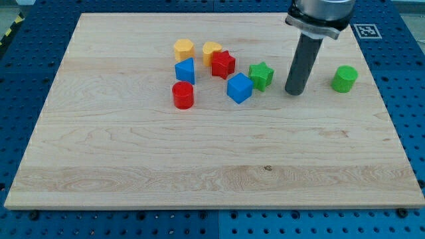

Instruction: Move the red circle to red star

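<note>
Here, going from the view's left, the red circle (182, 95) sits on the wooden board (133, 159), a short cylinder standing upright, just below the blue block (185, 70), which looks like a wedge or prism, and a yellow block (184, 48) lies above that. Next to the right come a second yellow block (211, 50), the red star (223, 64) touching it, a blue cube (239, 88) just below the star, and a green star (261, 76) beside the cube. My tip (295, 91) stands further right, near the green star and well apart from the red circle; there is no claw on this rod, so nothing is gripped or released, and the tip touches no block. A green cylinder (344, 78) lies at the far right. The circle lies to the left of my tip, with the cube between, while the red star is up and to the right of the circle. I judge the tip must get round to the circle's lower left side before pushing. The board rests on a blue perforated table (405, 99).
</note>
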You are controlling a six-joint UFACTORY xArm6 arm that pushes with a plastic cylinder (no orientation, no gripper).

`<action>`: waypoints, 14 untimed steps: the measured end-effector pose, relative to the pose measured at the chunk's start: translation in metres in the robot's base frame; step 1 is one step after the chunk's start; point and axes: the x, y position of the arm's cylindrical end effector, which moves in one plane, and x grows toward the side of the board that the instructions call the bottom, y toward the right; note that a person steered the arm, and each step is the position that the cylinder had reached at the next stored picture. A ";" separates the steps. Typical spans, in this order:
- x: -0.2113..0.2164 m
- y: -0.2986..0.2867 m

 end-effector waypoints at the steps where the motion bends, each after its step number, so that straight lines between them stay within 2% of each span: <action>1: -0.018 -0.036; 2: -0.033 -0.067; 3: -0.021 -0.043; 4: 0.018 -0.010; 5: 0.068 -0.034; 6: 0.103 -0.098; 7: 0.105 -0.170; 8: 0.090 -0.210; 11: 0.056 -0.239; 13: 0.046 -0.196; 14: 0.022 -0.171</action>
